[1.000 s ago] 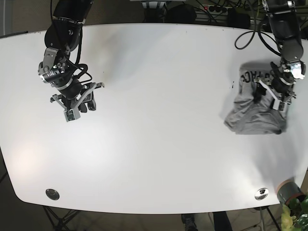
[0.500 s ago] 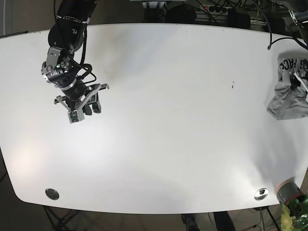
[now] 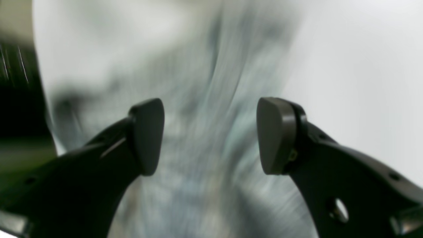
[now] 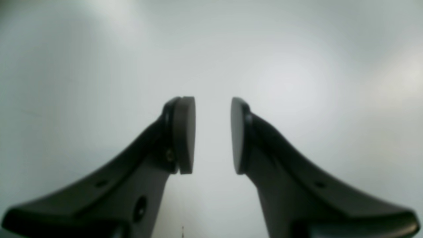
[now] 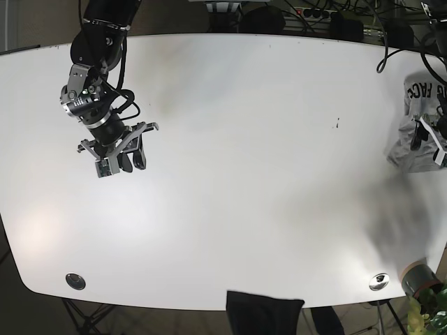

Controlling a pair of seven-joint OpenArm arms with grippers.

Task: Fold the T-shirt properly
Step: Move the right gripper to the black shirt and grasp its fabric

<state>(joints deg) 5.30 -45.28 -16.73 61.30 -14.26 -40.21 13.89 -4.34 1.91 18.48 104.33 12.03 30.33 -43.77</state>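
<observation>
From my seat the T-shirt (image 5: 420,125) sits at the far right edge of the base frame, a crumpled grey heap with dark lettering near its top, partly cut off by the picture's border and hard against the right rim of the white table (image 5: 237,174); it is nowhere near flat, but I judge the step in hand is setting it aside at the table's right edge, and the gripper is now leaving it.

The left gripper (image 3: 211,135) shows in its wrist view with fingers spread wide and nothing between the pads; behind them is a streaked grey-white blur that I take for the shirt cloth, though the smear is too heavy to tell whether any fabric touches a finger; in the base view that gripper is only just visible at the right edge, over the heap.

The right gripper (image 4: 213,135) hangs over bare table in the upper left of the base frame, well apart from the shirt; its pads stand a narrow gap apart, parallel, pinching nothing.

A dark shape (image 5: 265,315) intrudes at the bottom centre of the base frame; I cannot tell what it is.

Next I would want the grey shirt left at the right edge and whatever cloth comes next laid flat on the table; that calls for a firm pinch on an edge.
</observation>
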